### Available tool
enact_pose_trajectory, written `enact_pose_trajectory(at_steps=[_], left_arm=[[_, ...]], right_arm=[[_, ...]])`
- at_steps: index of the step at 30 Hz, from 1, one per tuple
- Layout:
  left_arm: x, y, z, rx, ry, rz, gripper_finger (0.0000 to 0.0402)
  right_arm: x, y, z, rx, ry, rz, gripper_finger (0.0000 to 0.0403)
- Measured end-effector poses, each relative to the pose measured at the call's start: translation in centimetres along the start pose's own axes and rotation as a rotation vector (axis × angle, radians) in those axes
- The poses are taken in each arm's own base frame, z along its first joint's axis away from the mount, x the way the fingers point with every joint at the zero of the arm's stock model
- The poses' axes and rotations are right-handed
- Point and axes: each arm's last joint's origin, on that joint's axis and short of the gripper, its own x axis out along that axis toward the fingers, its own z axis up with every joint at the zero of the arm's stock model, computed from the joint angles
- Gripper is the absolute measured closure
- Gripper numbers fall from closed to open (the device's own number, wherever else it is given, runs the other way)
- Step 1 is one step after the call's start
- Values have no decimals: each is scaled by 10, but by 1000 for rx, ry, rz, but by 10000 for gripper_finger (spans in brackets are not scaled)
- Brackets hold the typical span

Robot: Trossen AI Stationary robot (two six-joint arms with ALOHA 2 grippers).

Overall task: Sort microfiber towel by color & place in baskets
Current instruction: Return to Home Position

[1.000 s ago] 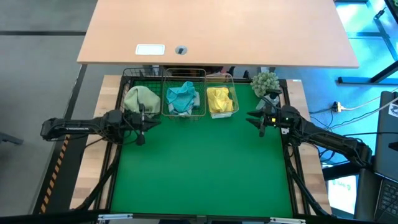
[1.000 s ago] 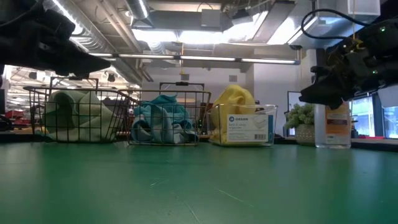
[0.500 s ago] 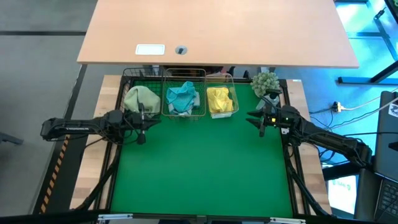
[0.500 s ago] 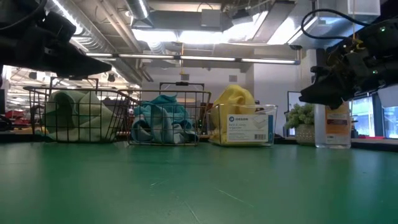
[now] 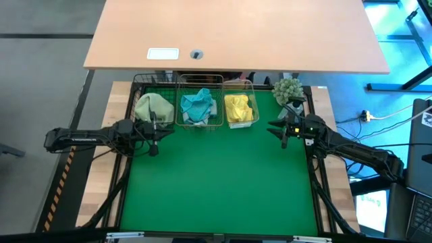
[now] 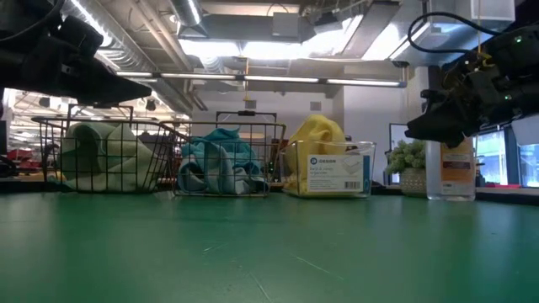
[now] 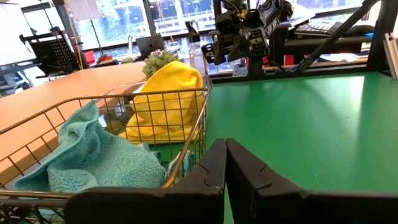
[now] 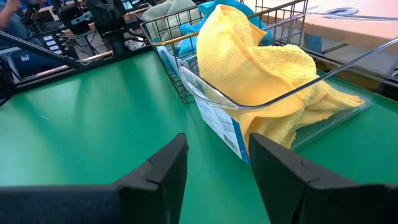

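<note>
Three containers stand in a row at the far edge of the green mat. A black wire basket (image 5: 137, 86) holds a light green towel (image 5: 152, 106). A copper wire basket (image 5: 178, 101) holds a teal towel (image 5: 198, 104). A clear plastic bin (image 8: 211, 121) holds a yellow towel (image 5: 237, 108). My left gripper (image 5: 162, 131) is shut and empty, hovering just in front of the black and copper baskets; its joined fingers show in the left wrist view (image 7: 225, 146). My right gripper (image 5: 273, 128) is open and empty, hovering to the right of the clear bin; the right wrist view (image 8: 217, 146) shows the gap between its fingers.
A small potted plant (image 5: 288, 90) stands at the far right corner, with a clear bottle (image 6: 446, 172) beside it. A tan desk (image 5: 236, 34) lies beyond the baskets. The bare green mat (image 5: 216, 182) stretches toward the near edge.
</note>
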Motion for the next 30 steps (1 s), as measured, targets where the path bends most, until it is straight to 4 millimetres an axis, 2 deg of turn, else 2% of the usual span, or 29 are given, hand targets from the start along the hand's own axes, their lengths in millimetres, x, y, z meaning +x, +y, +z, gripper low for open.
enact_pose_trajectory(at_steps=[22, 30], left_arm=[[0, 0, 0, 0, 0, 0, 401], [-6, -1, 7, -8, -90, -14, 401]], right_arm=[[0, 0, 0, -1, 0, 2, 233], [0, 15, -1, -39, -9, 86, 233]])
